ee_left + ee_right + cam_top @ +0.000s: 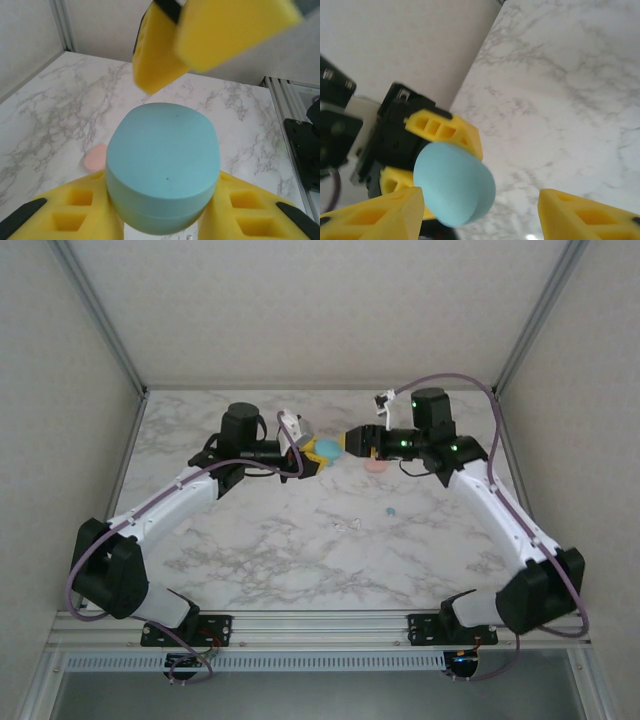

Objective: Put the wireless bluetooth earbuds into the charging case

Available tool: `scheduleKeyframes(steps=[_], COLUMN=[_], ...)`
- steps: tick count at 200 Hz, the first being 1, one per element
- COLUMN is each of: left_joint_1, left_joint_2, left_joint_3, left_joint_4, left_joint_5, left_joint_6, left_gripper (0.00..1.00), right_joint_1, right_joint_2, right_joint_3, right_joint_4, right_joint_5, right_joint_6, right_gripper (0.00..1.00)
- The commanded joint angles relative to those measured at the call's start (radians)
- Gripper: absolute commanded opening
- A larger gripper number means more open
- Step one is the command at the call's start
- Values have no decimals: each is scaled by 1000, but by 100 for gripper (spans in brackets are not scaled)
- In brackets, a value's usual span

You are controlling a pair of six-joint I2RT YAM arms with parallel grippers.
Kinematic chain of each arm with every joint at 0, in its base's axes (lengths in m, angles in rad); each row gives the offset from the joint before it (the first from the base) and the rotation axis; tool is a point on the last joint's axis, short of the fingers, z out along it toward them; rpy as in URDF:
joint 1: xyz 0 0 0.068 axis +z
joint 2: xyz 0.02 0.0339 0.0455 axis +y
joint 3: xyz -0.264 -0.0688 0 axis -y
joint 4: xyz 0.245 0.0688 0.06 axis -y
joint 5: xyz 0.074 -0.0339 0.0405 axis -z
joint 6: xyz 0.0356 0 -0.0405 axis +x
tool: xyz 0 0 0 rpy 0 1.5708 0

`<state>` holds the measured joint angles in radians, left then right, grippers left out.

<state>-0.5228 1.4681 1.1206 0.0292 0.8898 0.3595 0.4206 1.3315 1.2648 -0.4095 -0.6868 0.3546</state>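
Left wrist view: my left fingers (75, 210) are closed on the teal case (162, 160), one at each side, so the left gripper (162, 192) holds it above the table (60, 115). My right gripper (480, 200) stands open just beside the case, fingers wide apart. A pink case (375, 466) lies on the table near the teal case, and a teal bud (391, 511) lies farther from it, toward the arm bases.

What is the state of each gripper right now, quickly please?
Left gripper: closed, holding the teal case.
Right gripper: open, holding nothing.
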Motion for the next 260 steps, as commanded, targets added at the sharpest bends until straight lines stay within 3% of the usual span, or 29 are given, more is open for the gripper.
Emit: scheduleKeyframes(steps=[1, 28, 91, 156, 260], left_joint_1=[-21, -34, -39, -43, -44], left_joint_2=[10, 16, 14, -2, -19], left_joint_3=[36, 36, 39, 46, 50], left_joint_4=[-15, 9, 14, -6, -84], left_joint_5=[29, 32, 34, 84, 68], left_joint_6=[10, -8, -16, -5, 58], left_gripper=[27, 26, 26, 26, 25], right_joint_1=[47, 79, 107, 108, 96], right_joint_2=[-58, -40, -59, -47, -26], right_joint_3=[-47, -24, -59, -60, -3], right_joint_4=[-10, -76, -40, 2, 13], right_joint_5=[147, 171, 115, 323, 327], right_joint_6=[-292, -362, -411, -319, -198], right_gripper=[63, 64, 66, 66, 67])
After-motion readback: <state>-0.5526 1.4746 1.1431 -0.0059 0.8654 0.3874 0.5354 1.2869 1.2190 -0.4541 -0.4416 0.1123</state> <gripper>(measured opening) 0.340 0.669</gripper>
